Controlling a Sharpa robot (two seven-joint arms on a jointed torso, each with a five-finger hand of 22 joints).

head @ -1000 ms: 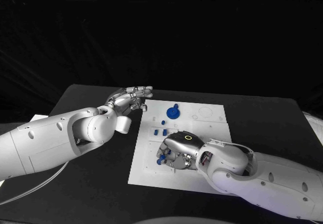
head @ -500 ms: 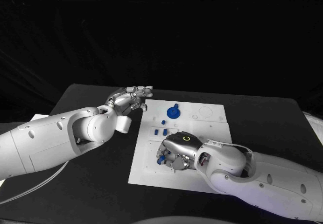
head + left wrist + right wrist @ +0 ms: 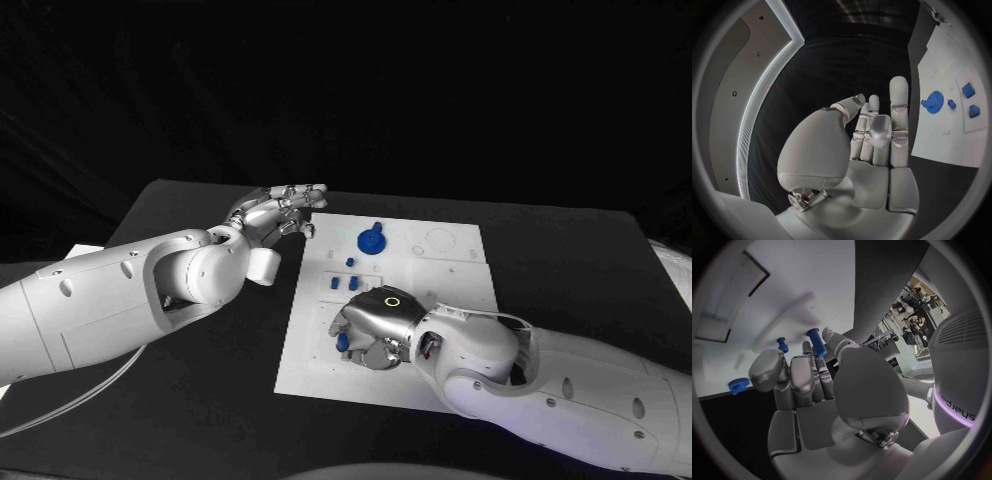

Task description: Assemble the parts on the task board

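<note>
Right hand (image 3: 378, 328) sits low over the near half of the task board (image 3: 447, 262), fingers opening beside a blue peg (image 3: 816, 342), not gripping it. Left hand (image 3: 280, 211) hovers off the board's far-left corner, fingers apart, holding nothing. Blue gear (image 3: 371, 240) lies on the board's far part; small blue pieces (image 3: 340, 283) between gear and right hand.

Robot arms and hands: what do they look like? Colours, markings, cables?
Both arms are glossy white, rounded shells. Each robot hand is silver metal, left and right. The right hand's back carries a small lit ring. A thin pale cable loops below the left arm.
</note>
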